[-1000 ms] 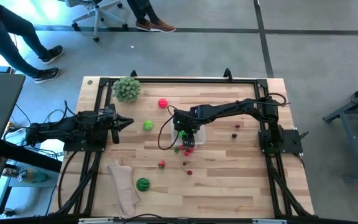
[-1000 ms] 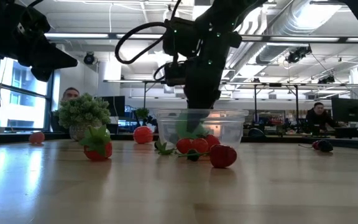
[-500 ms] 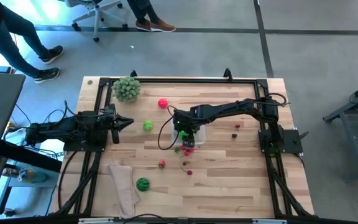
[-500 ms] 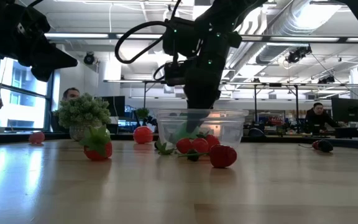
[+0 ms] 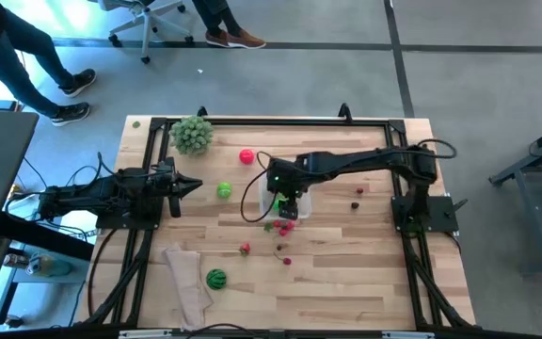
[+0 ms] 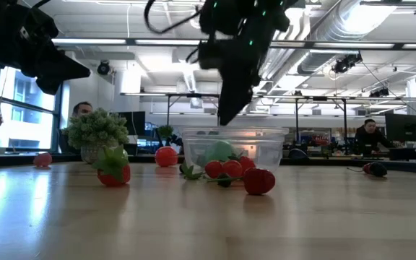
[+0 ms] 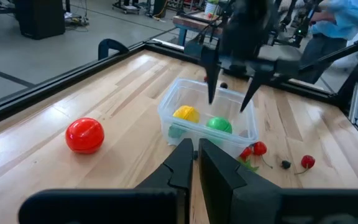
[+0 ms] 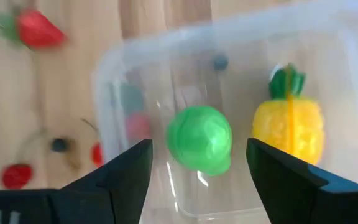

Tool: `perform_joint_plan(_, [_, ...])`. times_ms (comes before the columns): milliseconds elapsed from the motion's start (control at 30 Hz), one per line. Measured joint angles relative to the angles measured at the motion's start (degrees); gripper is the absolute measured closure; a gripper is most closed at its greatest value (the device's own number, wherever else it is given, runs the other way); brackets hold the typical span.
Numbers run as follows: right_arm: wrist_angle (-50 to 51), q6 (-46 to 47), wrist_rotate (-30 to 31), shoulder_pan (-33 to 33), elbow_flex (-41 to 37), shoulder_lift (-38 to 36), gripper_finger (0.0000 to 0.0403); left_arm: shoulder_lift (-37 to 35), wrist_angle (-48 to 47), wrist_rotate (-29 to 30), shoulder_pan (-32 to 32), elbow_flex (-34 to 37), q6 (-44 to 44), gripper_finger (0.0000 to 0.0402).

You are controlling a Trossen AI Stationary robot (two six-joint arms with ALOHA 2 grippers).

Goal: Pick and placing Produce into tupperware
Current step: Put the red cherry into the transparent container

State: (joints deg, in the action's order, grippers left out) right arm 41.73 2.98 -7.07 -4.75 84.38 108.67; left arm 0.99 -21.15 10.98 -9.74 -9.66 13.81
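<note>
Near the middle of the wooden table (image 5: 346,273), the small clear plastic square container (image 5: 286,203) sits under the right gripper (image 5: 288,201), which hangs just above it with its two dark fingers spread wide and holding nothing; the right wrist view looks straight down between those fingers (image 8: 124,169) into the tub and shows a round green toy fruit (image 8: 200,138) lying beside a yellow toy fruit with a green leafy top (image 8: 289,122), a detail the high view hides beneath the arm; the low view shows only the green ball (image 6: 219,152) through the clear wall (image 6: 266,148), with the gripper (image 6: 230,108) raised clear of the rim; the left wrist view shows both fruits (image 7: 219,124) inside and the open fingers (image 7: 211,81) poised over them. Just beside the tub on the near side lie small red toy fruits with green leaves (image 5: 283,227), and a dark berry (image 8: 58,145) shows in the low view as well as the wrist views; a red strawberry (image 5: 245,249) lies nearer the front edge; a striped green watermelon ball (image 5: 215,278) rests toward the front-left corner beside a beige cloth (image 5: 186,278); a green ball (image 5: 224,190) and a red ball (image 5: 247,156) lie left of the tub; a pale-green leafy ball (image 5: 192,134) sits at the back-left corner. The left gripper (image 5: 192,185) waits by the left edge, fingers closed together on nothing.
</note>
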Motion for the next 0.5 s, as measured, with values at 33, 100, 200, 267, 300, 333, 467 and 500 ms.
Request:
perform_joint_plan(33, [0.43,0.01,0.23,0.0,0.03,-1.16,0.0151,0.0,-0.06,0.0,0.02,0.01,-0.01,0.0385])
perform_joint_plan(100, [2.42,0.79,1.49,0.0,0.07,-3.8,0.0151,0.0,-0.04,0.0,0.01,0.01,0.0,0.0385])
perform_joint_plan(200, [6.9,3.33,5.23,0.09,0.07,-8.28,0.0151,0.0,-0.07,0.0,0.0,0.01,-0.01,0.0385])
perform_joint_plan(267, [10.51,5.83,8.78,0.61,0.07,-11.25,0.0151,0.0,-0.04,0.0,0.0,0.01,-0.01,0.0385])
perform_joint_plan(300, [12.28,7.2,10.81,0.98,0.07,-12.77,0.0151,0.0,-0.05,0.0,0.02,-0.01,-0.01,0.0385])
perform_joint_plan(333, [14.16,8.87,12.96,1.46,0.07,-14.15,0.0151,0.0,-0.04,0.0,0.0,0.01,0.01,0.0385])
perform_joint_plan(467, [21.73,17.22,20.99,4.45,0.07,-19.73,0.0151,-0.02,-0.04,0.0,0.01,0.01,-0.01,0.0385])
perform_joint_plan(500, [23.78,19.58,22.91,5.37,0.07,-20.93,0.0151,0.0,-0.07,0.0,0.02,0.01,0.01,0.0385])
